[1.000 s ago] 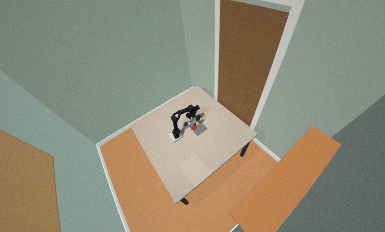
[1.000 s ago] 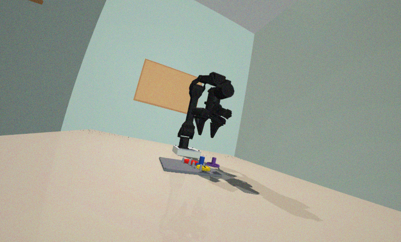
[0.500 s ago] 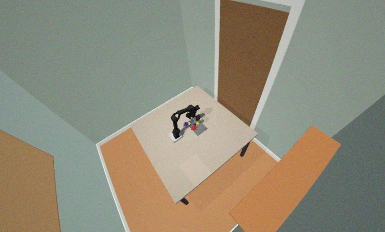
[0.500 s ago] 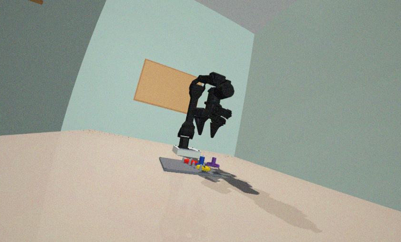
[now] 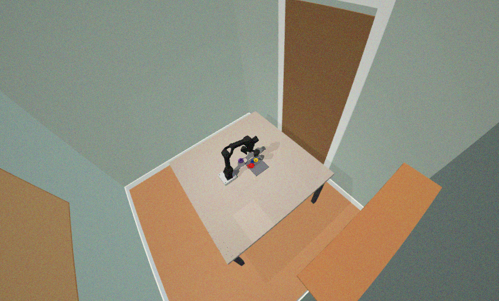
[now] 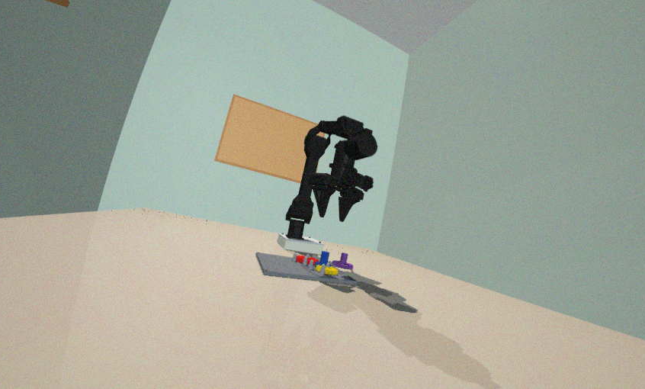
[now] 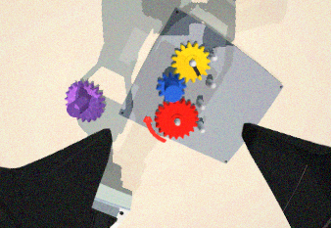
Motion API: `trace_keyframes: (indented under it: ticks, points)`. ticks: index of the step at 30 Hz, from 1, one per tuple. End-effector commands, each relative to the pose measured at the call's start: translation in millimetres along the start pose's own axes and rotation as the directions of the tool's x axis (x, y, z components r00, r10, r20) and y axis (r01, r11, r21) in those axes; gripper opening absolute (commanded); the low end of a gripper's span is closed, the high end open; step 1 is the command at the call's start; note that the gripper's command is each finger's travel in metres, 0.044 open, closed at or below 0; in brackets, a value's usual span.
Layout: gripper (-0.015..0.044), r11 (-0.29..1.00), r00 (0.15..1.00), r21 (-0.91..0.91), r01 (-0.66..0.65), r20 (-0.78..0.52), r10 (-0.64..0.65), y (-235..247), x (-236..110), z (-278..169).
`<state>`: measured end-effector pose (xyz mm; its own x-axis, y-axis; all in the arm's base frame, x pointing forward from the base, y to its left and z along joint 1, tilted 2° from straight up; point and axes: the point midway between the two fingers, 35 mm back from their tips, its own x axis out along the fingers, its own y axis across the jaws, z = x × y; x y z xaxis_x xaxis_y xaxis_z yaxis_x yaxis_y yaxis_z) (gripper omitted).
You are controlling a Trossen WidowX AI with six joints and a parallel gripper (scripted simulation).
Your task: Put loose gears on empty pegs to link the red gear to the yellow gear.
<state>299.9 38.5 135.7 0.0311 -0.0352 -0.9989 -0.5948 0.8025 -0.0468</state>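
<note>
My gripper (image 6: 331,220) (image 7: 178,132) is wide open and empty, high above the grey board (image 7: 245,92) (image 6: 279,268) (image 5: 260,171). The red gear (image 7: 171,114) (image 5: 250,165) and the yellow gear (image 7: 188,58) (image 6: 329,271) (image 5: 256,160) with its black stripe sit on pegs. A small blue gear (image 7: 172,93) (image 6: 324,257) with a tall handle stands on the board between them. Its teeth appear to reach both neighbours; its underside is hidden, so how flat it sits cannot be told. A purple gear (image 7: 90,104) (image 6: 342,265) (image 5: 240,160) with a handle stands on the table beside the board.
Several empty pegs, one being a short peg (image 7: 200,104), stand in a row beside the gears. A curved red arrow (image 7: 154,132) lies beside the red gear. The arm's white base (image 5: 225,179) (image 6: 300,243) stands on the table (image 5: 214,209) behind the purple gear. The arm's shadow crosses the board.
</note>
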Motion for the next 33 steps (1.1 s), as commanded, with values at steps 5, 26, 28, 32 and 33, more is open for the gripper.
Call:
trace_keyframes:
  ticks: [5,26,28,32,33]
  points:
    - [0.0440,1.000,1.000,-0.007,-0.001,0.012,0.001,71.4,-13.1,34.4]
    - [0.0440,1.000,1.000,0.000,-0.024,0.001,0.024,255.1,-40.3,35.4]
    - [0.0440,1.000,1.000,0.000,-0.024,0.001,0.024,255.1,-40.3,35.4]
    - [0.0440,1.000,1.000,0.000,-0.024,0.001,0.024,255.1,-40.3,35.4]
    - [0.0440,1.000,1.000,0.000,-0.024,0.001,0.024,255.1,-40.3,35.4]
